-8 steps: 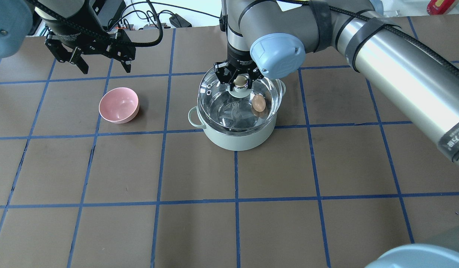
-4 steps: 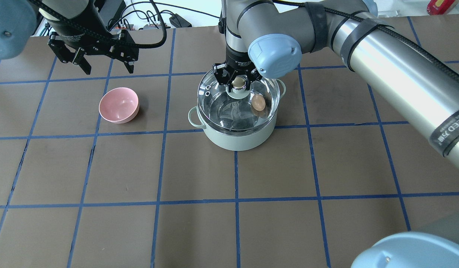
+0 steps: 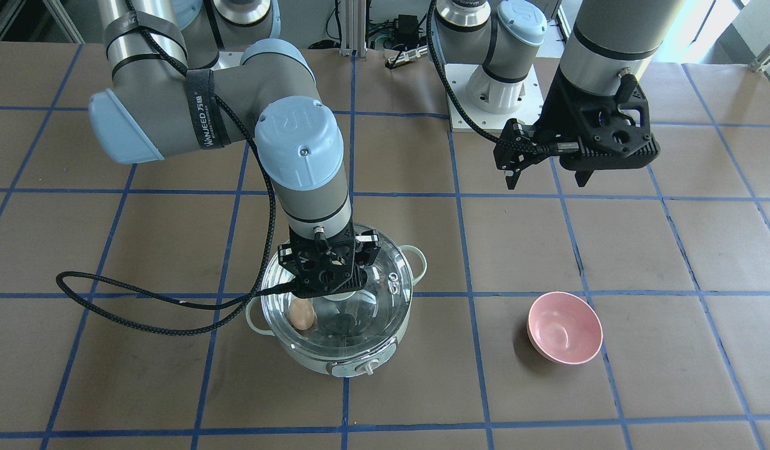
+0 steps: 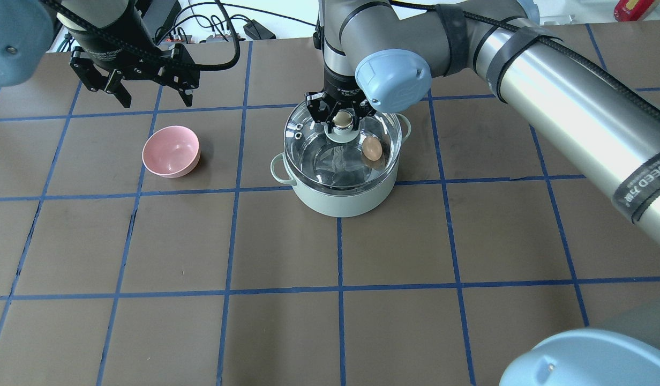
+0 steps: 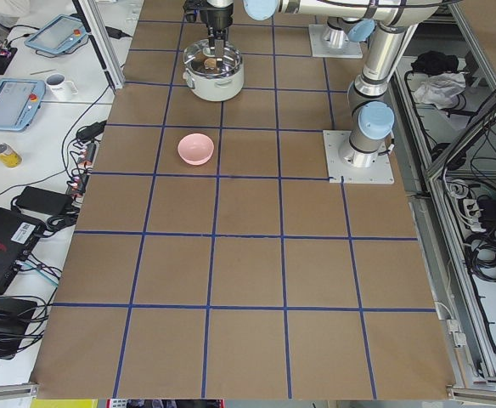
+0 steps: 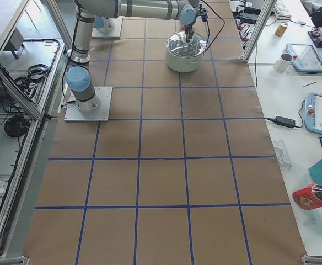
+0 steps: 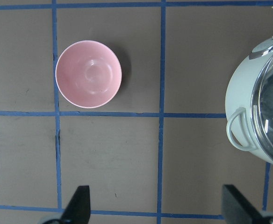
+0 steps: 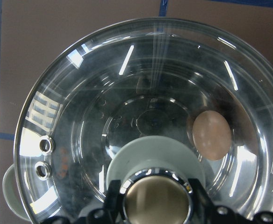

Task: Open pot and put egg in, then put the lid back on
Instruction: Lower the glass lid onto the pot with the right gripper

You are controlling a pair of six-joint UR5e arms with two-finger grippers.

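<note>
The pale mint-green pot (image 4: 340, 202) stands on the table at centre back. The clear glass lid (image 4: 314, 161) lies over its mouth and lines up with the rim. The brown egg (image 4: 372, 148) lies inside the pot on its right side and shows through the glass; it also shows in the front view (image 3: 302, 314) and the right wrist view (image 8: 212, 135). My right gripper (image 4: 342, 119) points straight down and is shut on the lid's beige-gold knob (image 8: 155, 199). My left gripper (image 4: 156, 101) is open and empty, above the table behind the pink bowl.
A small empty pink bowl (image 4: 171, 151) sits to the left of the pot, also in the left wrist view (image 7: 88, 73). The pot's loop handle (image 7: 238, 135) faces the bowl. Cables and boxes lie beyond the table's far edge.
My left gripper has stayed in place. My right gripper, with the lid, has shifted very slightly left over the pot. The egg has stayed in the pot.
</note>
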